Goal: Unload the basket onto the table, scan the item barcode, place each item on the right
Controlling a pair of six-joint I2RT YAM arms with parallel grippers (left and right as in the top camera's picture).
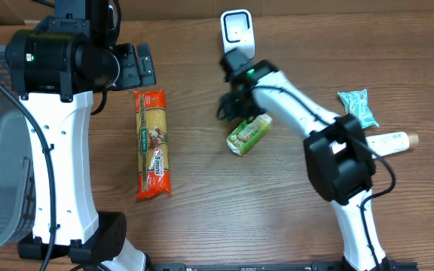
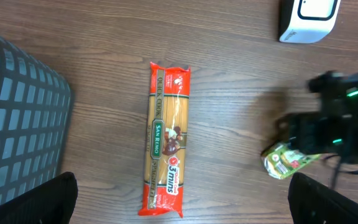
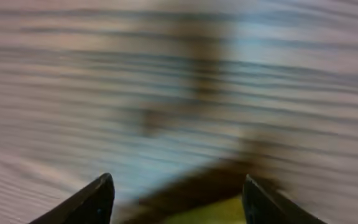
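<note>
Green packet [image 1: 249, 134] lies flat on the wooden table [image 1: 202, 218], about the middle of it and a little to the right. Its long axis runs slanted, from a near-left end to a far-right end.

The right gripper [image 1: 230, 105] hangs just over the far-left side of the packet, so the packet lies toward near and right from the fingers. In the right wrist view the two fingertips [image 3: 95, 202] stand apart. A strip of green shows low between them, and it touches neither one as far as the blur lets me see. I judge these jaws released, with nothing grasped.

The scanner [image 1: 236, 28] stands at the far edge, almost straight beyond the gripper, near the packet but apart from it. The coming move, as I judge it, turns on this line. The fingers must close across the narrow width of the packet, and then carry it farther, up to the face of the scanner. The right arm is clearly the nearer one for that.

The left gripper [image 1: 138, 66] is well apart to the left, spread wide and empty, near the far end of the pasta pack [image 1: 152, 143], whose long axis runs from near to far. Where the barcode sits on the packet I cannot tell.
</note>
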